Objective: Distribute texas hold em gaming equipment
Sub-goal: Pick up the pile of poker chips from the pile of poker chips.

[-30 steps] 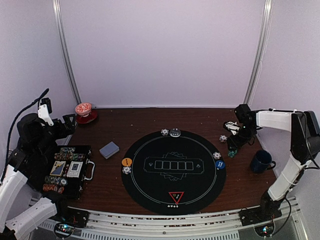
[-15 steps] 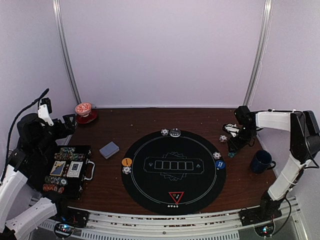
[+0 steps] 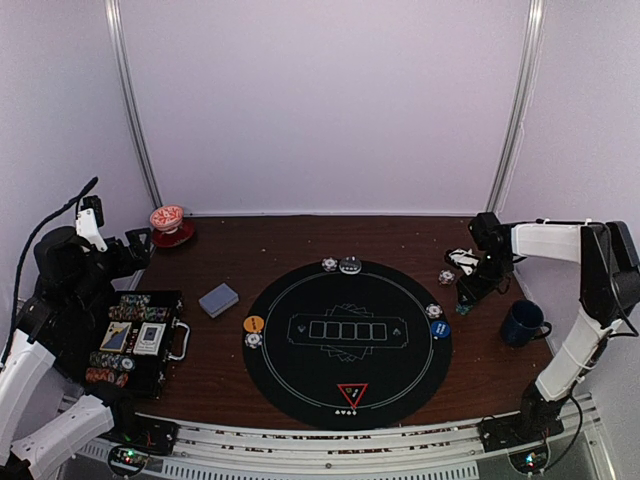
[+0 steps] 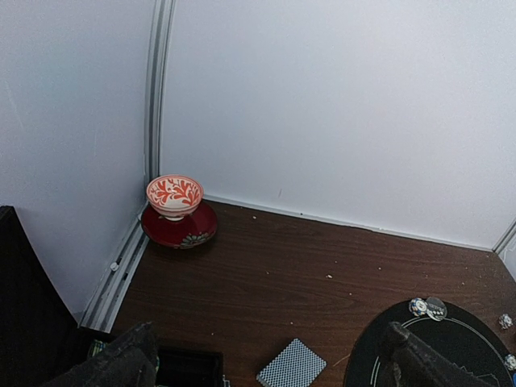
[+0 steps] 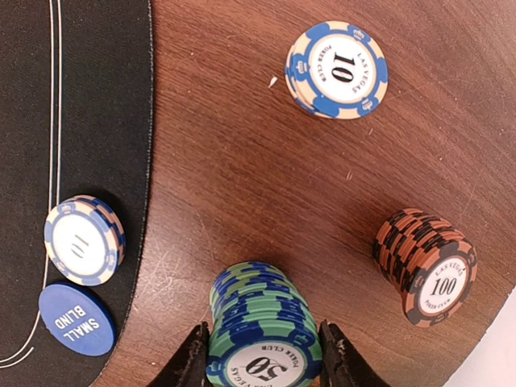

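My right gripper point(image 5: 262, 364) stands at the table's right side point(image 3: 466, 293), its two fingers pressed against the sides of a green-and-blue stack of poker chips point(image 5: 262, 322) standing on the wood. An orange-and-black chip stack point(image 5: 425, 266) and a short blue-and-white chip point(image 5: 336, 68) stack lie nearby. On the black mat's edge are another blue-and-white chip point(image 5: 83, 239) stack and the blue button point(image 5: 75, 318). The orange button point(image 3: 254, 324) and red triangle marker point(image 3: 352, 393) also lie on the mat. The card deck point(image 3: 218, 299) rests left of the mat. My left gripper point(image 4: 266, 363) hangs open above the case, holding nothing.
An open black case point(image 3: 135, 340) with chips and cards sits at the left. A red-and-white cup on its saucer point(image 3: 168, 224) stands at the back left corner. A dark blue mug point(image 3: 522, 323) is close to the right arm. The round black mat point(image 3: 300, 370) fills the middle.
The right gripper's fingers have closed in on the green-and-blue chip stack. The left arm has not moved.
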Robot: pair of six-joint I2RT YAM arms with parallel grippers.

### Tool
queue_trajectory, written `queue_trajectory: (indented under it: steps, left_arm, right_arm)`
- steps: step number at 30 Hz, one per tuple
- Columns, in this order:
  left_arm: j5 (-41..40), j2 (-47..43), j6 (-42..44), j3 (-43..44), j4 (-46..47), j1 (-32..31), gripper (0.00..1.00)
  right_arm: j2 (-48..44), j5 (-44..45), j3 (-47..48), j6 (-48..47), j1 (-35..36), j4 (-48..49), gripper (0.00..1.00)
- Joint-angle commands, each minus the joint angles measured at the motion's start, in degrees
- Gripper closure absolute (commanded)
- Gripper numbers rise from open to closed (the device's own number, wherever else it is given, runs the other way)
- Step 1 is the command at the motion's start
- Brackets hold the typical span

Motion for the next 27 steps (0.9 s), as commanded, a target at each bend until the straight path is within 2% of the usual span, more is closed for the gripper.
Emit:
queue_trajectory:
  steps: [1,8,16,23,27]
  left_arm:
    - [-0.05,-0.38,-0.07,-0.27,3.02,0.60,0.02]
    - [-0.11,-0.52,-0.06,-0.27,3.00,0.63,0.02]
    - [-0.21,-0.21,-0.05,-0.27,2.98,0.65,0.02]
    - [-0.22,-0.14,-0.09,-0.27,3.00,0.69,0.02]
    - [-0.16,-0.11,-0.05,-0.36,3.00,0.64,0.02]
  right_arm:
    - [-1.34,-0.69,-0.10,-0.03,-0.48,-0.40,0.66]
    - [-4.15,-1.10,0.84,0.36,0.12,-0.80,0.68]
    - [-5.35,-0.99,4.98,2.78,4.64,-1.62,0.68]
    - [0.78,-0.72,13.61,6.22,8.52,-2.88,0.68]
    - [4.18,1.15,14.72,7.26,10.79,-0.86,0.68]
